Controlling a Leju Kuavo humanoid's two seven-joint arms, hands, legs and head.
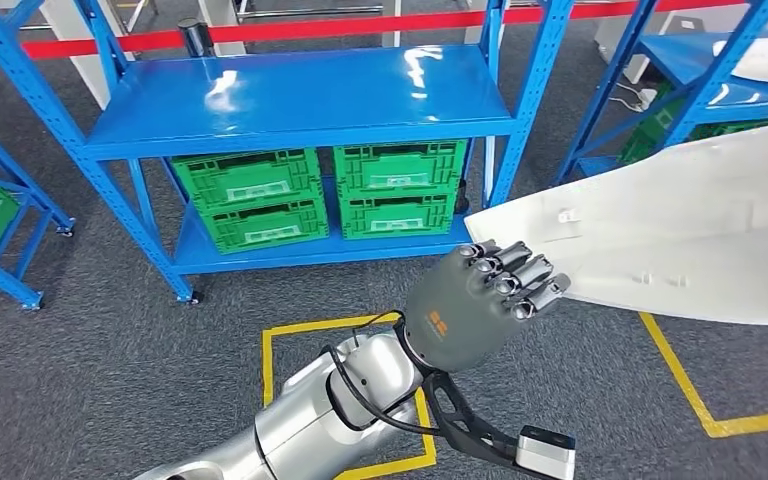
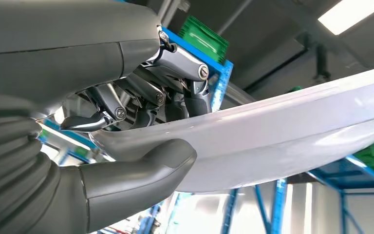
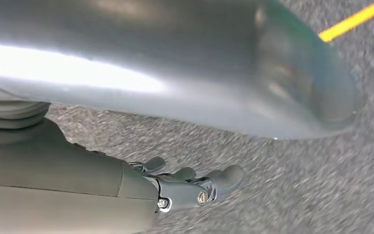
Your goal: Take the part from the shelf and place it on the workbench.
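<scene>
Left hand (image 1: 480, 300) grips the smooth, curved white part (image 1: 680, 235); right hand (image 3: 185, 187) unclear

Head view looked down and forward from high, onto blue shelf (image 1: 300, 100) and floor. Left wrist view sat close beneath white part (image 2: 282, 141), shared with head view. Right wrist view faced carpet (image 3: 297, 195), near.
</scene>
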